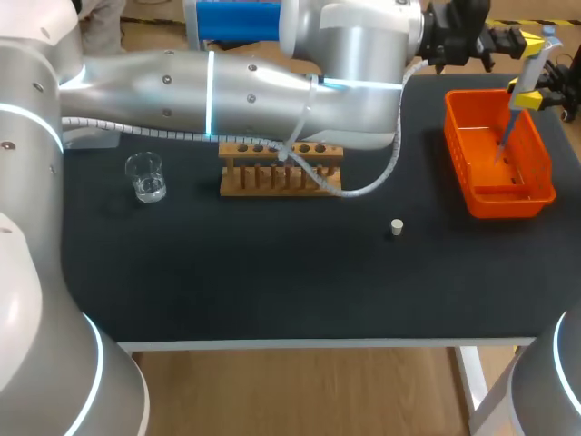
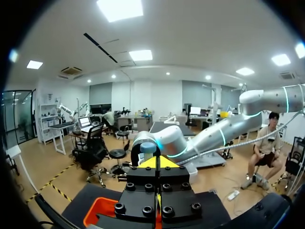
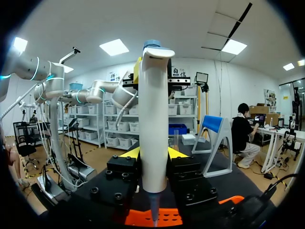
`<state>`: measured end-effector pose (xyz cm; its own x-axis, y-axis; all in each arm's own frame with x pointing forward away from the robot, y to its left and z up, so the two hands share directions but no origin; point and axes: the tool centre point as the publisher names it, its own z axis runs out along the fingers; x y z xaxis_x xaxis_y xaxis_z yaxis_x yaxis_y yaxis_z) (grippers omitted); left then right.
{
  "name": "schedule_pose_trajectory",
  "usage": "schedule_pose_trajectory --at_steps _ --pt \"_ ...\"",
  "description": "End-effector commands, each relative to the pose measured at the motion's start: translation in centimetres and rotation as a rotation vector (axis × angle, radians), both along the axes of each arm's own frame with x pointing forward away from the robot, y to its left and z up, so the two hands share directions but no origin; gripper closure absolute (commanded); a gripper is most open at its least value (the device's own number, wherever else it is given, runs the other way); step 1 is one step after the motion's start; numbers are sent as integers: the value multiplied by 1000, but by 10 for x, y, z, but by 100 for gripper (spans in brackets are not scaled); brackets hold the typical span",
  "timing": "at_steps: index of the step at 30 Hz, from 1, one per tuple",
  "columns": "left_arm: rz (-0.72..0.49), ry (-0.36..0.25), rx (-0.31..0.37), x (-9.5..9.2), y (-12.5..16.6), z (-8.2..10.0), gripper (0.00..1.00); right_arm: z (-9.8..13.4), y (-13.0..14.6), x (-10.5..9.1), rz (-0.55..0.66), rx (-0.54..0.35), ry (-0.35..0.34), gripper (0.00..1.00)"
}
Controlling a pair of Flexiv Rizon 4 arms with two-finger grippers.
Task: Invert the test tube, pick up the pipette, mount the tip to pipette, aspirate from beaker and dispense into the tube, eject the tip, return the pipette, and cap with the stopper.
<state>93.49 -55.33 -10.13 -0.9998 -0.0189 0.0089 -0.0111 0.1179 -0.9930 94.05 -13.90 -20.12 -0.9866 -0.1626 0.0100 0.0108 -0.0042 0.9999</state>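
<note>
- Beaker (image 1: pixel 145 177) stands at the left of the bench (image 1: pixel 272 272), with the wooden rack (image 1: pixel 277 173) beside it and the stopper (image 1: pixel 397 227) loose nearer the middle. We cannot see the tube behind the left arm (image 1: pixel 227 91).
- Left arm lies extended across the bench's far side. The left gripper (image 2: pixel 157 162), jaws apparently clenched on nothing, sits just beside the pipette's head.
- Pipette (image 3: pixel 153 124) hangs upright, long axis vertical, tip pointing down into the orange basket (image 1: pixel 508 202).
- Right gripper (image 3: pixel 153 155) grasps the pipette's body from both sides, above the basket.
- We judge tip ejection to be in hand: the head lies directly ahead of the left jaws, so the left arm is nearer to press.
</note>
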Motion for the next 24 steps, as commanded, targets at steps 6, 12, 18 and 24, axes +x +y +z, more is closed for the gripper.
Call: schedule_pose_trajectory --at_steps 6,12,18,24 --pt "3 11 -8 1 -4 -13 100 2 -2 2 8 2 0 100" --pt "-1 22 -4 2 -3 -16 100 2 -2 2 8 2 0 100" --pt "0 24 -6 2 -2 -16 100 2 -2 2 8 2 0 100" --pt "13 -7 0 2 2 -4 100 2 -2 2 8 2 0 100"
